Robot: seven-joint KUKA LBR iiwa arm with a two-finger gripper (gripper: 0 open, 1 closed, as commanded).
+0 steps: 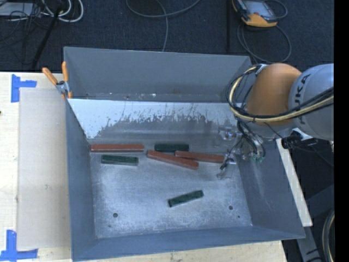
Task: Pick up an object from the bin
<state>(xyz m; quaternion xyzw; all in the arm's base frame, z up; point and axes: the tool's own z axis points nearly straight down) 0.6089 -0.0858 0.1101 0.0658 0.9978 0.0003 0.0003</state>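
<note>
Gripper [225,167] is placed low at three o'clock in the bin [163,81], beside a brown stick's [199,157] right end. Whether it is clenched cannot be told. Nothing is judged lifted yet, so the pick is left.
</note>
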